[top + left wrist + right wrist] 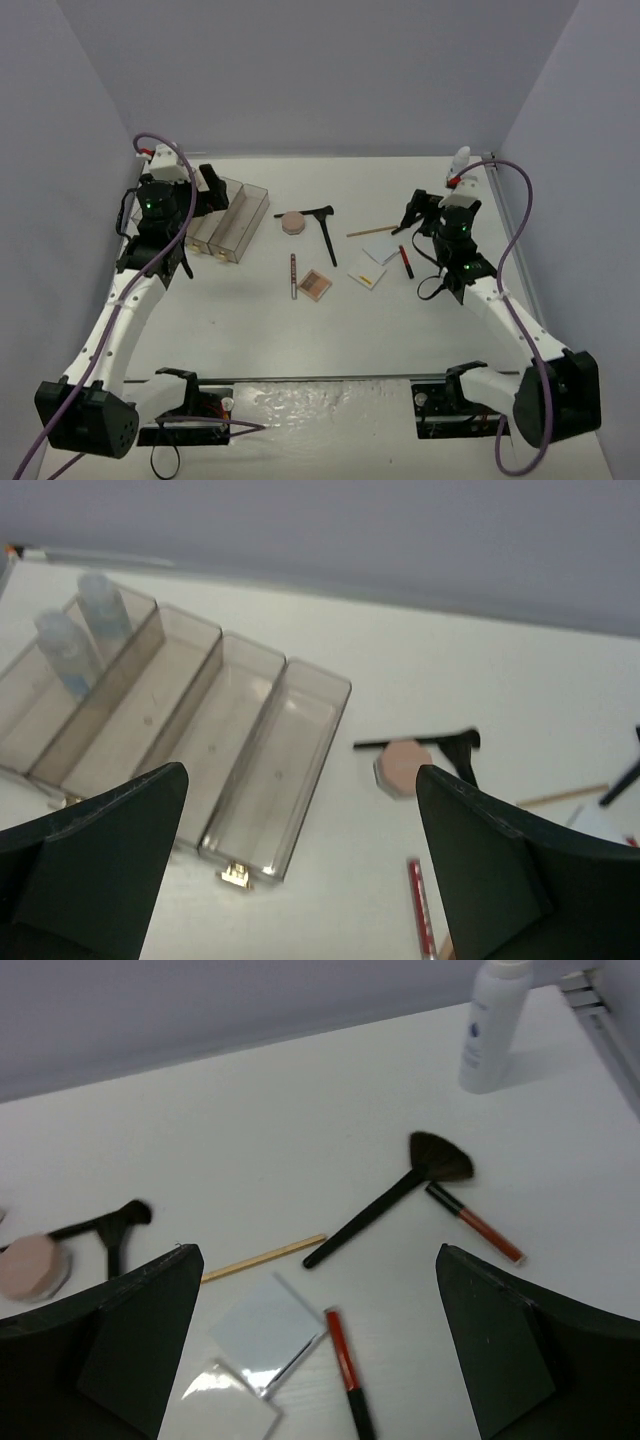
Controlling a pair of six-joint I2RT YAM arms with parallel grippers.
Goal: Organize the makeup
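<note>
The clear organizer tray (238, 222) (250, 770) stands at the back left with two clear bottles (67, 652) in its leftmost compartment. My left gripper (211, 189) (300, 880) is open and empty above the tray's near end. A pink compact (293, 222) (403, 765), black brushes (324, 226), a square palette (315, 284) and a pencil (293, 276) lie mid-table. My right gripper (414, 215) (315, 1360) is open and empty above white pads (265, 1332), a red pencil (345, 1365), a fan brush (390, 1200) and a tan stick (262, 1257).
A white bottle (460, 159) (490, 1025) stands at the back right near the table's edge rail. A second red-brown pencil (475, 1222) lies beside the fan brush. Grey walls close the table on three sides.
</note>
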